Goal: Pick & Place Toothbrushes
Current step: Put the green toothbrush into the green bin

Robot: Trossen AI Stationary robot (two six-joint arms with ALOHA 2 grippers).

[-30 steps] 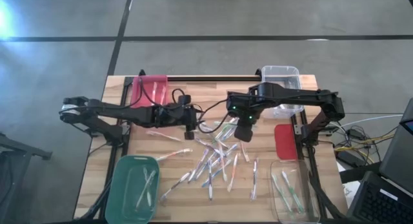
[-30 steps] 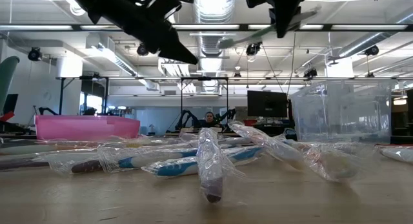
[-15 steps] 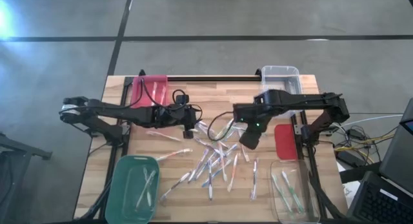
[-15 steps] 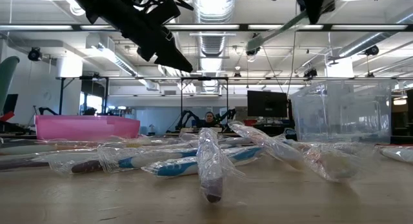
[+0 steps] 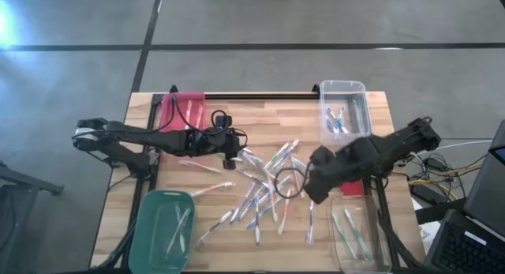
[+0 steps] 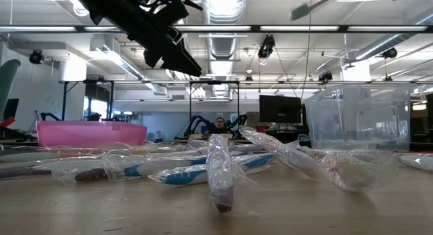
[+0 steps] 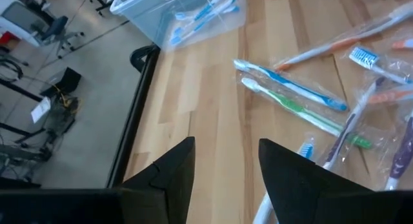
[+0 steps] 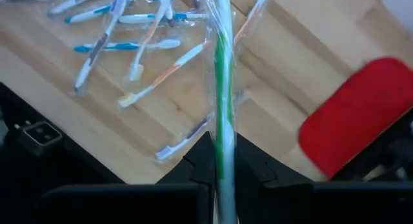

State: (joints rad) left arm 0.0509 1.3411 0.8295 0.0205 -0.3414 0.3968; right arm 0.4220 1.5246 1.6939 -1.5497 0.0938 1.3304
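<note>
Only the right wrist view shows what the right gripper point(image 8: 222, 161) carries: its two fingers are pressed together on a green toothbrush point(image 8: 222, 101) in a clear wrapper, which stands out straight in front of them. In the high view this gripper point(image 5: 309, 189) is only a dark shape above the right part of the table point(image 5: 260, 112), between the loose pile of toothbrushes point(image 5: 264, 191) and the red lid point(image 5: 353, 185) that it partly hides. The low view shows only the tip of that green brush point(image 6: 312, 4) at the upper edge. The left gripper point(image 5: 230, 150) hangs over the far left part of the pile; its fingers are parted (seen in the left wrist view) and nothing is between them point(image 7: 222, 175). The pile lies in the middle of the table, the brushes thin and pale with blue, green, orange or pink accents, many in crinkled clear wrap. Around it stand a pink bin point(image 5: 183, 110) far left, a green bin point(image 5: 162, 230) near left, a clear bin point(image 5: 345, 108) far right holding blue brushes and a clear bin point(image 5: 359, 234) near right holding green ones.
</note>
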